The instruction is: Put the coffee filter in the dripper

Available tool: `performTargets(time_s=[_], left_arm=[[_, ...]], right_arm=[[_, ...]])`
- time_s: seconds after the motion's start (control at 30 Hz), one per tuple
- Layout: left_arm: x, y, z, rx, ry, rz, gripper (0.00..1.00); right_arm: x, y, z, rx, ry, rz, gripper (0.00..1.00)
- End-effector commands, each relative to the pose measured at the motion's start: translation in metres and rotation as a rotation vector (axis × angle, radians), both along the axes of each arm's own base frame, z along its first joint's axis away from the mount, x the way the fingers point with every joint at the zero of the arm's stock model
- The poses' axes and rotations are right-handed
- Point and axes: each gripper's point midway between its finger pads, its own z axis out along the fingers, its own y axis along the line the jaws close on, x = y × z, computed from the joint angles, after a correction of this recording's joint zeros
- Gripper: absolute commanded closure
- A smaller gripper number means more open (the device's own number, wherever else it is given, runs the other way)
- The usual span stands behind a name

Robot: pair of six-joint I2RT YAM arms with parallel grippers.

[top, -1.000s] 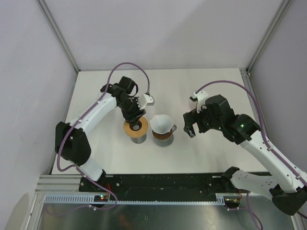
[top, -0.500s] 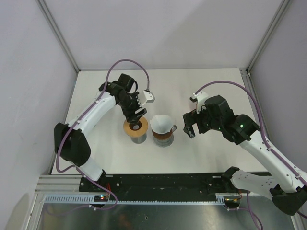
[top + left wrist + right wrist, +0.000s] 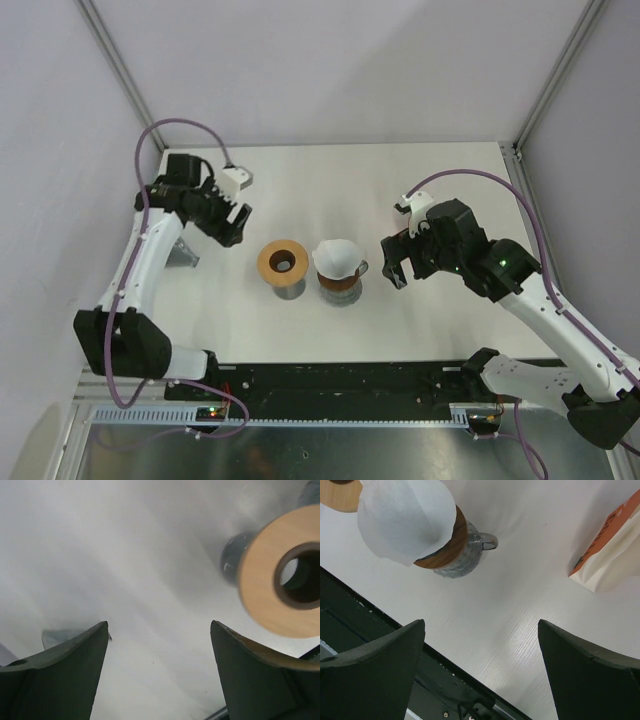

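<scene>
Overhead, the fixed camera looks steeply down from above and behind the arm bases, taking in the whole white table [image 3: 400,190]. The left wrist camera sits well above the tabletop, peering out past the left gripper [image 3: 157,625], its picture blurred, the wooden ring [image 3: 280,580] at its right edge. The right wrist camera looks down from farther off, past the right gripper [image 3: 480,622], onto the coffee filter [image 3: 405,520] and dripper [image 3: 465,555]. The overhead view shares both, ring [image 3: 283,262] and filter [image 3: 338,257], side by side mid-table
</scene>
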Motion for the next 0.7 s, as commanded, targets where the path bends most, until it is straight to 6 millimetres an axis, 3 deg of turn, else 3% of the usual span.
performTargets(time_s=[0.0, 0.07, 0.2, 0.43, 0.67], left_arm=[[-0.004, 0.051, -0.001, 0.036, -0.073, 0.230, 0.13], [-0.004, 0.078, -0.007, 0.096, -0.106, 0.303, 0.13], [-0.003, 0.113, -0.024, 0.172, -0.116, 0.388, 0.13], [0.012, 0.160, -0.044, 0.206, -0.131, 0.493, 0.13], [0.020, 0.193, -0.063, 0.155, -0.119, 0.585, 0.13]], right_arm=[[0.001, 0.001, 0.011, 0.019, -0.048, 0.013, 0.01], [0.001, 0.002, 0.011, 0.020, -0.050, 0.016, 0.01], [0.002, 0.003, 0.010, 0.017, -0.048, 0.021, 0.01], [0.002, 0.004, 0.005, 0.007, -0.028, 0.023, 0.01], [0.004, 0.007, 0.001, 0.008, -0.012, 0.017, 0.01]])
